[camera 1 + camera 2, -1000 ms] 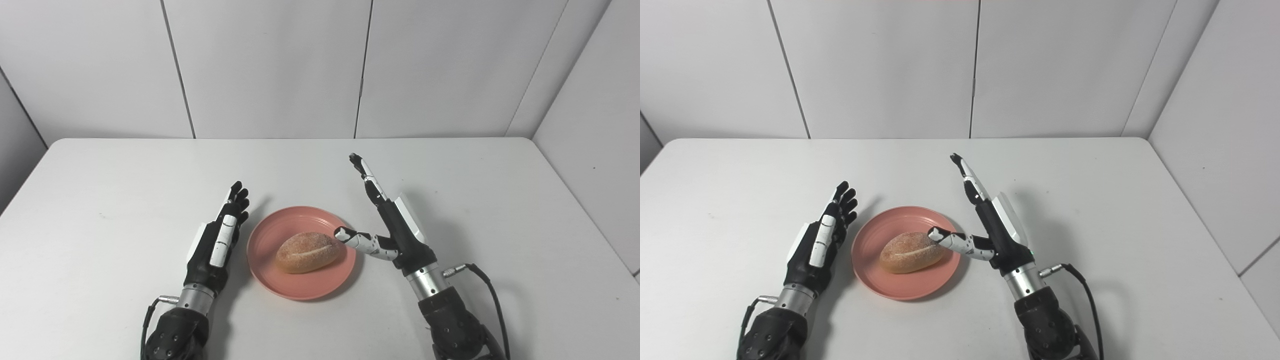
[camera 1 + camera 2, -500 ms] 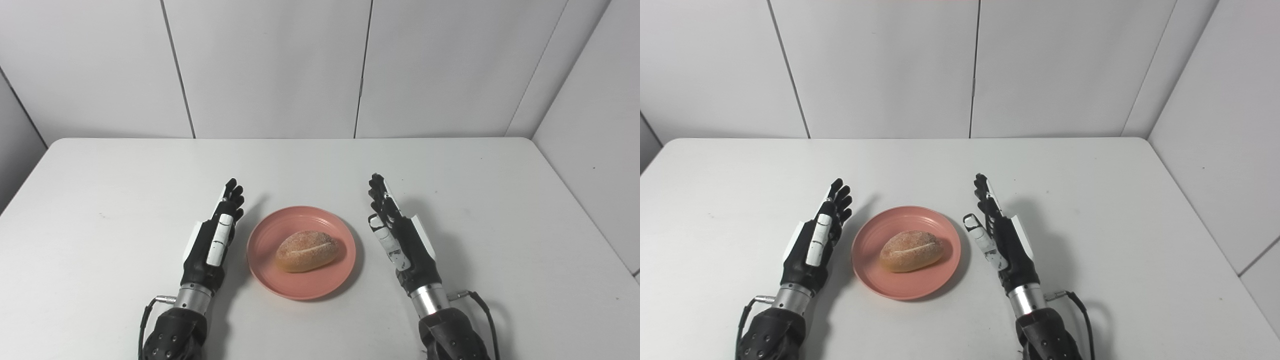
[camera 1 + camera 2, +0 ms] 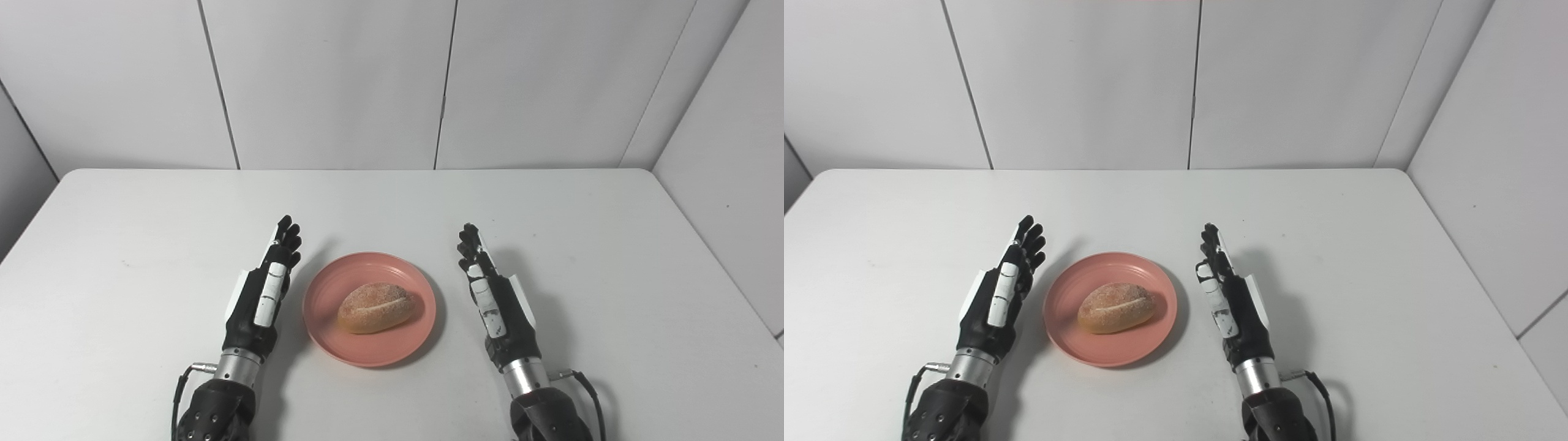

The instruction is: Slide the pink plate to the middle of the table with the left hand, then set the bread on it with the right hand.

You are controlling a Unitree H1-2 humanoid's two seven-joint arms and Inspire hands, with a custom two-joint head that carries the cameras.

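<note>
One pink plate [image 3: 392, 346] is set on the white surface [image 3: 122, 245], with one bread [image 3: 375, 307] on it. Left hand [image 3: 262, 294] and right hand [image 3: 496, 300] are held beside the plate, fingers extended, empty.

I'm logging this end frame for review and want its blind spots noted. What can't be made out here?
- Underside of the bread: hidden in both views by the roll itself, resting on the pink plate.
- Palms of the left hand and right hand: turned edge-on in both views.
- Both upper arms: cut off by the bottom edge.
</note>
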